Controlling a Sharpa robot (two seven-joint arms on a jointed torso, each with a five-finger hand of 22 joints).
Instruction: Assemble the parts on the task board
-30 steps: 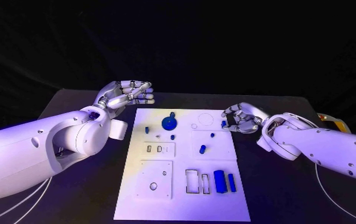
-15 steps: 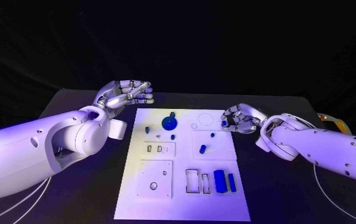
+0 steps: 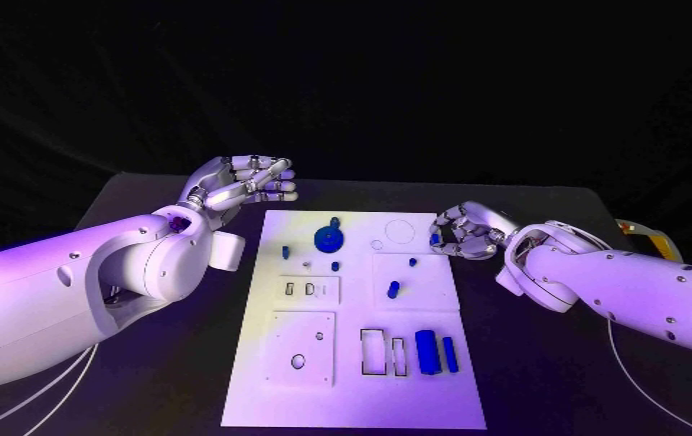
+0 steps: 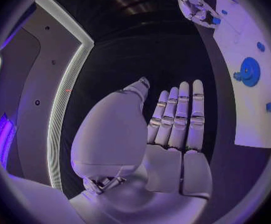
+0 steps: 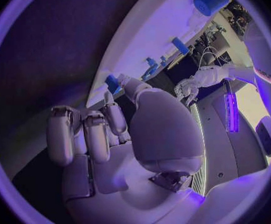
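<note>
Parts wait on the task board point(image 3: 361, 396) as we pinch one.
Our right hand point(image 3: 464, 231) holds a small blue part point(image 3: 436, 240) at the board's right edge; left hand point(image 3: 242, 184) hovers empty, fingers apart. Next, we judge, it needs seating.

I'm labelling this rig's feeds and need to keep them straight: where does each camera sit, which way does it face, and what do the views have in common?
Head view: on the robot's head, looking down at the task board; both arms enter, left robot hand, right robot hand.
Left wrist view: behind the left robot hand, facing the board's edge.
Right wrist view: behind the right robot hand, facing the board.
Shared: all show the round blue part.
</note>
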